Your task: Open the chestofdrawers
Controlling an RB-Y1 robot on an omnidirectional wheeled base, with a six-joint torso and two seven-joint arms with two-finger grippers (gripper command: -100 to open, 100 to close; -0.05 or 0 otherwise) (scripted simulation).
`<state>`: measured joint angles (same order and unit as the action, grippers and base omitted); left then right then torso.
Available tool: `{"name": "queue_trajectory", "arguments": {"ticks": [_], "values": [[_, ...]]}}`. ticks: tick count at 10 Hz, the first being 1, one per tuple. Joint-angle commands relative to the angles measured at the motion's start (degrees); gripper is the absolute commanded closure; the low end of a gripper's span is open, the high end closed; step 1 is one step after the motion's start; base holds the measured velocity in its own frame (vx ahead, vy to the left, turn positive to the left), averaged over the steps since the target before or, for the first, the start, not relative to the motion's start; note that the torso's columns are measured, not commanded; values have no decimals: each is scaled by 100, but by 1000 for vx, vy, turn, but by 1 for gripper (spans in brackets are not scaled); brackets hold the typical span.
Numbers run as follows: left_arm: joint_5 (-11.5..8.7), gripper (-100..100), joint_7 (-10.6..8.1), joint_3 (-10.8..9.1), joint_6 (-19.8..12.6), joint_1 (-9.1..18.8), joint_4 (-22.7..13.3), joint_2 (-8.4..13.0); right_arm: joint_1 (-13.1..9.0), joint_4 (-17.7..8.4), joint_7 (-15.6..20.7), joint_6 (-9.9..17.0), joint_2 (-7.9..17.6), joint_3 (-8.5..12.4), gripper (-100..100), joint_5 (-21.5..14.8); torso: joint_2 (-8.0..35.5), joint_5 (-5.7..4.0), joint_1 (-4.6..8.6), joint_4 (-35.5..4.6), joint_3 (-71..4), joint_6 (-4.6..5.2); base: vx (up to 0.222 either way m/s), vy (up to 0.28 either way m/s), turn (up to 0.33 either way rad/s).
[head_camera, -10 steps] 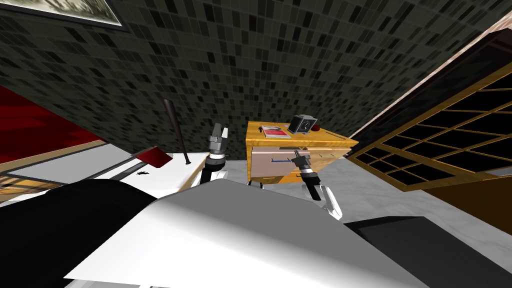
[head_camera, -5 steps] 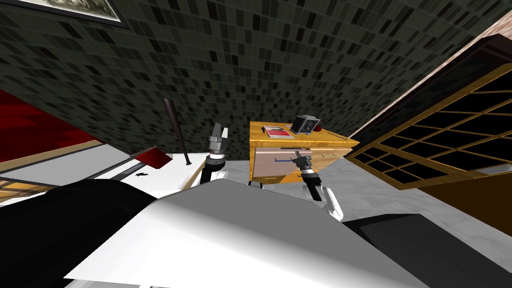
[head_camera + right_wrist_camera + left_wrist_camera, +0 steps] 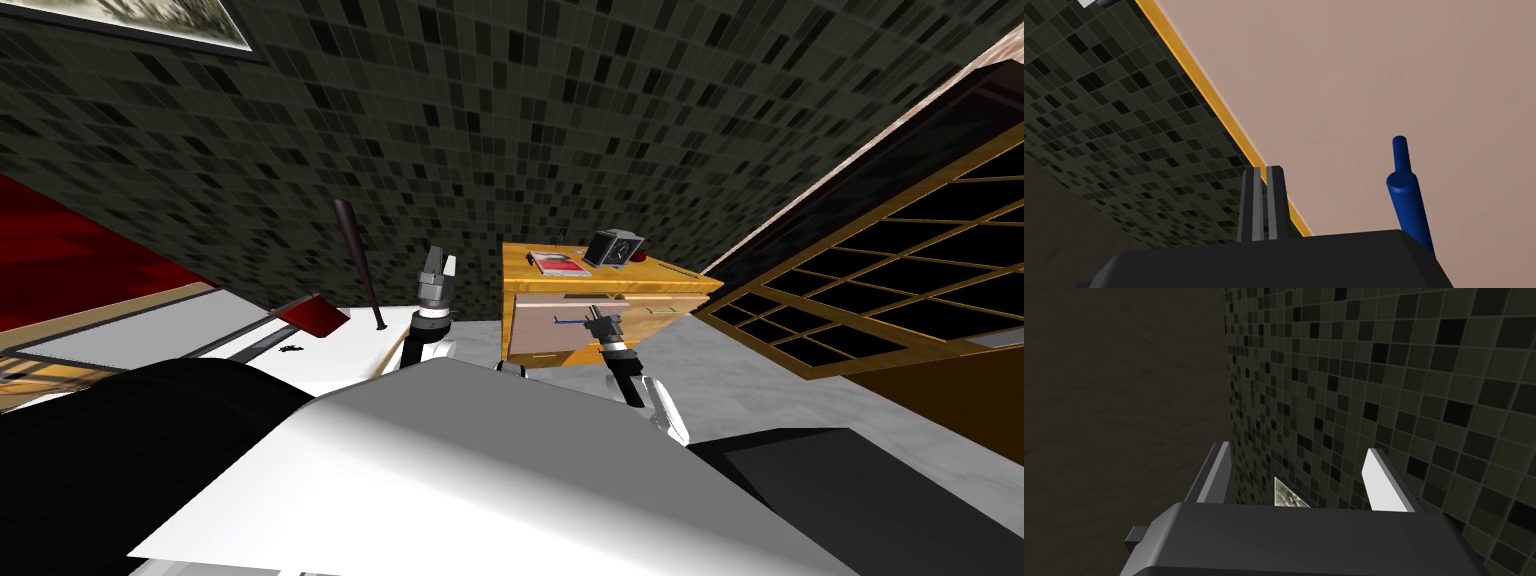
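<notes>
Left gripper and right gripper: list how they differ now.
Fingers: the left gripper is open, blades wide apart; the right gripper is shut, blades together. Place: the left gripper points at the tiled wall, beside the chest of drawers; the right gripper is at its pinkish drawer front, with the blue handle beside its fingers, not between them. Both hold nothing.

The room was dim and its dark tiled wall (image 3: 480, 120) barely lit, while the orange chest of drawers (image 3: 600, 278) and the grey floor (image 3: 760, 370) stood brighter under even light. The head view's wide lens splayed the wall toward the corners. The drawer front (image 3: 1374, 75) showed one flat, unshaded tone.
</notes>
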<state>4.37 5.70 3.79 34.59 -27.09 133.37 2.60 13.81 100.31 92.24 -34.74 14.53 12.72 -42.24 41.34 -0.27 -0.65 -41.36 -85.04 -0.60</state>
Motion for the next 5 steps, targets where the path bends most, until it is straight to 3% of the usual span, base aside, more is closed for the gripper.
{"name": "queue_trajectory", "arguments": {"ticks": [1,5], "values": [[0,0,0,0,0,-1,0,0,101,-156,74,57,-38,-151,-100,-141,43,24,20,-54,18,33,-19,151,-62],[0,0,0,0,0,0,0,0,280,-262,245,129,-65,-177,-100,-290,64,3,28,-43,37,21,-17,166,-22]]}}
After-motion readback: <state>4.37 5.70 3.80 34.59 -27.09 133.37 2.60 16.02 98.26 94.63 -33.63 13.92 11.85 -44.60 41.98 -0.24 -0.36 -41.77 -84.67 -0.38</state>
